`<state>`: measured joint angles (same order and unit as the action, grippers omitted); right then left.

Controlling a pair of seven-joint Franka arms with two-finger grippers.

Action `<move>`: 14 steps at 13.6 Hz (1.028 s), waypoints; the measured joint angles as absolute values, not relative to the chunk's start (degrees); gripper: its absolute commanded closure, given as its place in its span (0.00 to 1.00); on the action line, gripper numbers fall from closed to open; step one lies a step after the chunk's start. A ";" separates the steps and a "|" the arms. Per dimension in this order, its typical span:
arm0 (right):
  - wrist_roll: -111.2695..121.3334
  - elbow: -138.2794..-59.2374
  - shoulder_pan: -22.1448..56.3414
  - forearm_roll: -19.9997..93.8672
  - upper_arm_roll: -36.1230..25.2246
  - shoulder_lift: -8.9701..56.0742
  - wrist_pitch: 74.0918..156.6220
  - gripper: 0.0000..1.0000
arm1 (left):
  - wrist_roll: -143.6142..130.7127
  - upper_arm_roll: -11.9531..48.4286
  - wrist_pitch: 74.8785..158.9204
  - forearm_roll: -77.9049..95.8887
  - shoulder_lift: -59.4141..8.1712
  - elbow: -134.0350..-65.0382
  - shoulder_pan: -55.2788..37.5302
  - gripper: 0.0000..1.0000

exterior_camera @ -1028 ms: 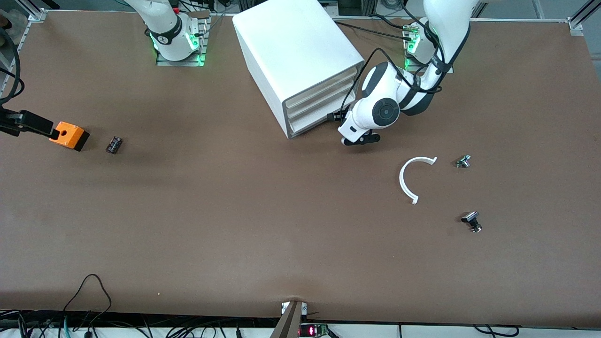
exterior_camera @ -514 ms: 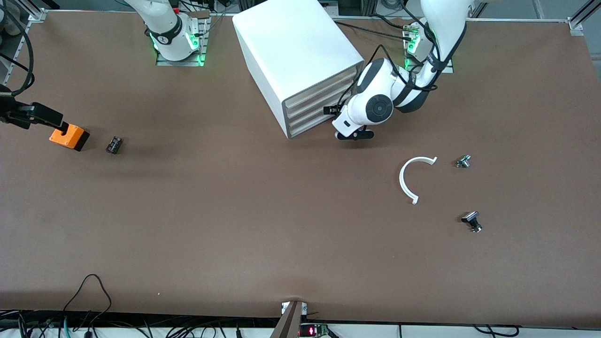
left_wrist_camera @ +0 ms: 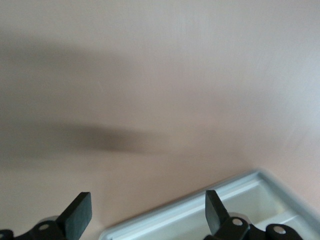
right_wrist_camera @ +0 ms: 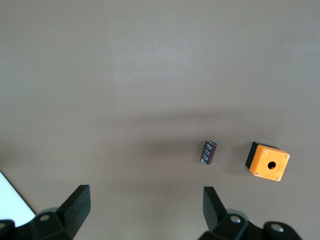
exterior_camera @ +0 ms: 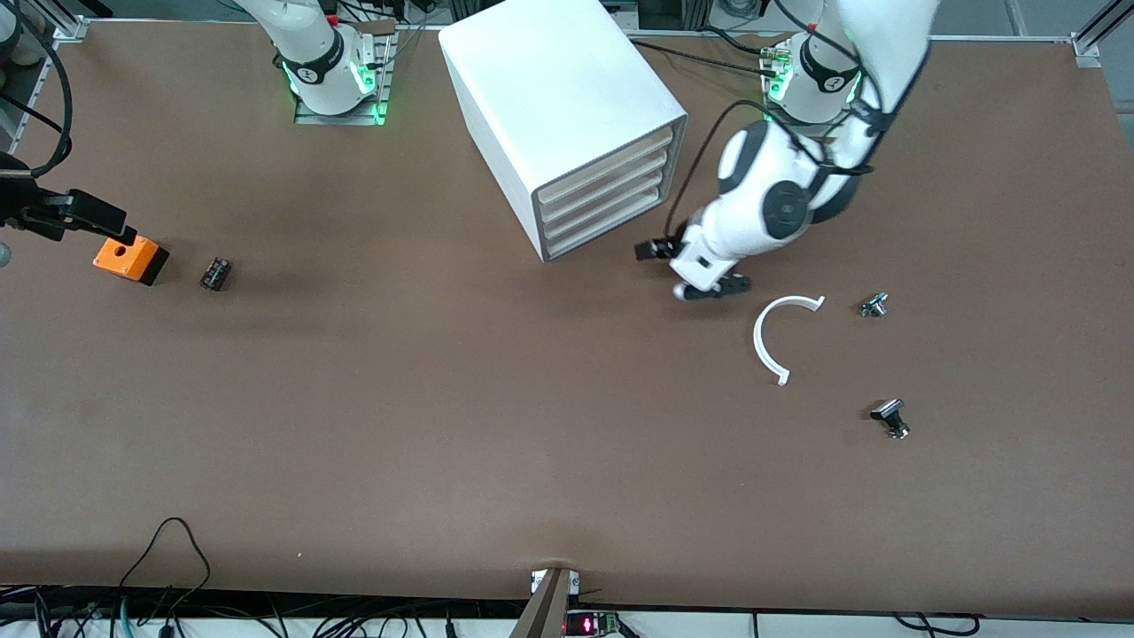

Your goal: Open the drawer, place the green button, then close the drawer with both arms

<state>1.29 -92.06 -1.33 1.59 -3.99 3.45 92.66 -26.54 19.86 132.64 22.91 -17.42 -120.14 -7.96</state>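
The white cabinet [exterior_camera: 567, 115] stands on the brown bench [exterior_camera: 443, 425] between the two arm bases, its four tray drawers all pushed in; the bottom drawer [exterior_camera: 602, 226] sits flush with the others. The left pincer [exterior_camera: 660, 251] hangs low over the bench just in front of the drawer fronts, toward the left arm's end, its fingers [left_wrist_camera: 80, 216] spread apart and empty, with a white moulded edge of the cabinet [left_wrist_camera: 210, 212] showing between them in the left wrist view. The right pincer [exterior_camera: 89, 213] is at the right arm's end of the bench, over the orange box [exterior_camera: 131, 259], jaws wide and holding nothing; its wrist view shows the orange box [right_wrist_camera: 268, 161] and a small black part [right_wrist_camera: 209, 152] side by side. The green-capped button [exterior_camera: 873, 305] lies on the bench toward the left arm's end, just beside the tip of a white curved strip [exterior_camera: 780, 335]. A black-and-silver part [exterior_camera: 890, 416] lies nearer the front camera than the button.
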 measured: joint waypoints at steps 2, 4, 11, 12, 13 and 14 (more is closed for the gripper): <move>1.29 -92.14 -1.30 1.59 -3.95 3.46 92.66 0.00 | -21.85 16.04 128.17 22.25 -14.42 -117.19 -5.54 0.00; 1.30 -92.14 -1.28 1.59 -3.92 3.46 92.73 0.00 | -18.42 11.70 120.56 17.35 -11.97 -113.06 -5.13 0.00; 1.30 -91.93 -1.27 1.58 -3.93 3.59 93.91 0.00 | -17.16 5.08 97.06 1.70 -5.83 -94.69 -4.72 0.00; 1.30 -91.92 -1.28 1.58 -3.96 3.62 93.93 0.00 | -16.23 4.33 95.37 1.39 -4.79 -93.67 -4.71 0.00; 1.30 -91.91 -1.28 1.58 -3.97 3.64 93.94 0.00 | -15.52 3.88 94.44 0.32 -3.66 -93.20 -4.73 0.00; 1.30 -91.90 -1.28 1.58 -3.98 3.66 93.95 0.00 | -15.14 3.45 94.11 -0.41 -2.80 -93.06 -4.76 0.00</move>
<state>1.30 -91.90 -1.28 1.58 -3.98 3.66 93.95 -15.14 3.45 94.11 -0.41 -2.80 -93.06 -4.76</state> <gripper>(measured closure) 0.000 0.000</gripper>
